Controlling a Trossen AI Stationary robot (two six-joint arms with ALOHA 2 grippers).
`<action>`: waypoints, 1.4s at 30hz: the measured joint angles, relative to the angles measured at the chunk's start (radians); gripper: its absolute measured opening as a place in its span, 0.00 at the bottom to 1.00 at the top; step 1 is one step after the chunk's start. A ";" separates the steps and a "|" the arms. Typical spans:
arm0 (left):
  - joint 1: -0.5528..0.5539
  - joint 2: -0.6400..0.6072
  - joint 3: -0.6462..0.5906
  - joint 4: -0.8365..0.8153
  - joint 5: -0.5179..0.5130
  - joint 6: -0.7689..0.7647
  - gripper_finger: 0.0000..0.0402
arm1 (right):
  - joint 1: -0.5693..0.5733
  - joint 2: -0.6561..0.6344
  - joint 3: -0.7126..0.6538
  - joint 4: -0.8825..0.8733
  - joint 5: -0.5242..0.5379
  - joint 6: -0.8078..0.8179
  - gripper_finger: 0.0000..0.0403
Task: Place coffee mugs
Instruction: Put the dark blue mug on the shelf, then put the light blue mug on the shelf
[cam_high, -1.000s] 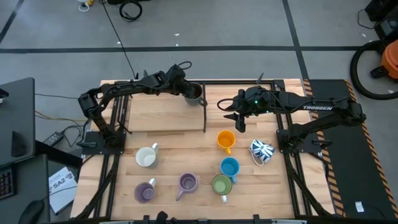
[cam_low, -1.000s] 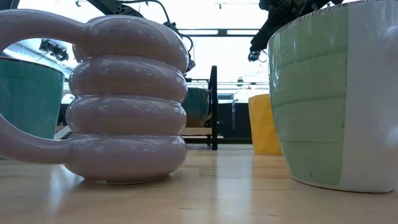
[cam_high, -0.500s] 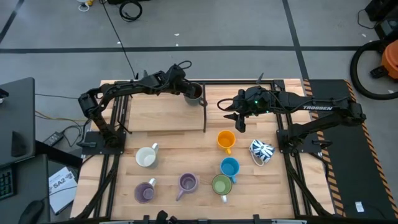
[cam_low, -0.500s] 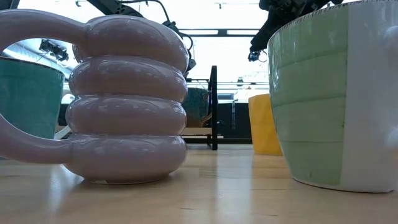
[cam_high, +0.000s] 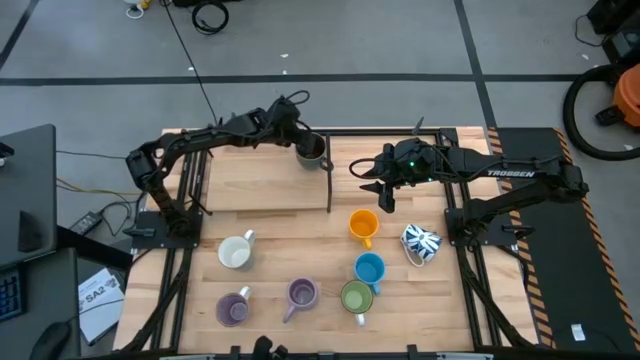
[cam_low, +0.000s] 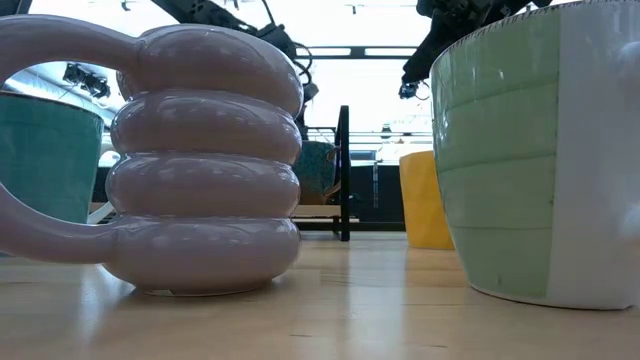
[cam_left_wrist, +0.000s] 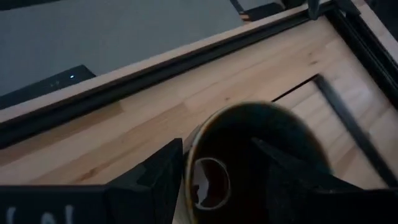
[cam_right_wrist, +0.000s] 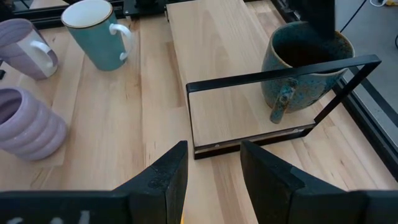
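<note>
A dark grey mug (cam_high: 313, 151) stands upright on its base on the raised wooden board (cam_high: 255, 180) at the far middle, handle toward the near side (cam_right_wrist: 281, 106). My left gripper (cam_high: 301, 141) is open over it; in the left wrist view one finger (cam_left_wrist: 158, 177) is outside the rim (cam_left_wrist: 249, 107) and the other (cam_left_wrist: 292, 174) over the mug's hollow. My right gripper (cam_high: 384, 193) hangs open with nothing in it above the table, just far of the orange mug (cam_high: 363, 225). The other mugs are on the near half. My left gripper stands astride the dark mug's wall (cam_left_wrist: 189, 155), slanting down from the table's far left. Whether either finger touches the rim I cannot tell. The mug sits upright on the board.
A black metal frame (cam_high: 329, 178) edges the board's right side. On the near half stand a white mug (cam_high: 236, 252), two purple mugs (cam_high: 233, 309) (cam_high: 302, 293), a green (cam_high: 356, 296) and a blue (cam_high: 369, 268) mug, and a blue-patterned white mug (cam_high: 421, 241) lies on its side.
My left gripper has risen a little above the dark grey mug, which stays upright on the board where it was.
</note>
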 joint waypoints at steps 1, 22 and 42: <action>0.000 0.000 0.020 -0.014 0.000 0.011 0.48 | 0.000 0.000 0.000 0.000 0.000 0.000 0.38; -0.171 -0.001 0.535 -0.937 0.000 0.299 0.48 | 0.000 0.000 0.000 -0.002 0.000 0.000 0.38; -0.714 -0.096 0.477 -1.194 0.002 -0.038 0.48 | 0.000 0.000 0.000 -0.018 -0.008 0.003 0.38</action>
